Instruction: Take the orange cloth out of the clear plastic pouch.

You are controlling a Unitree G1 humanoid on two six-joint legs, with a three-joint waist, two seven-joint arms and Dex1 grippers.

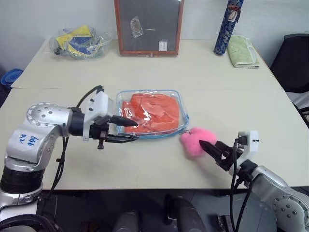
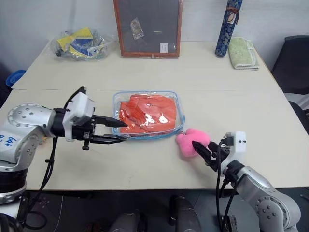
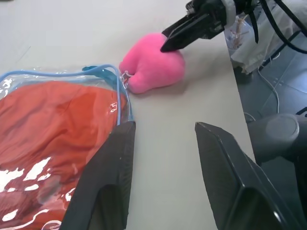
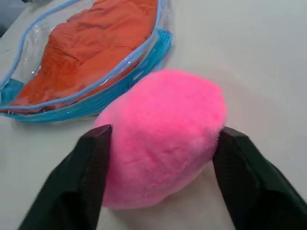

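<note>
A flat, clear plastic pouch (image 1: pixel 152 114) with rounded corners and light blue zipper edging lies at the centre of the head view on a pale beige surface (image 1: pixel 159 72). A bright orange, wrinkled cloth (image 1: pixel 152 112) is inside it, filling most of the pouch.

The left gripper (image 1: pixel 129 130) reaches in from the left of the frame, pointing toward the pouch's left edge. Its jaws stand apart with nothing between them, and the tips are at that edge, the upper one over the plastic.

A fluffy pink plush heart (image 1: pixel 195 141) sits just right of the pouch's lower right corner. The right gripper (image 4: pixel 163 143) comes in from the lower right of the frame. In the right wrist view its jaws sit on either side of the plush, pressed against its fur.

Along the top of the frame are a crinkled clear bag of yellow and blue items (image 1: pixel 79 42) at upper left, a wood-framed dark board (image 1: pixel 148 26) at centre, and a dark blue patterned tube (image 1: pixel 228 26) beside a folded pale green towel (image 1: pixel 243 51) at upper right.
</note>
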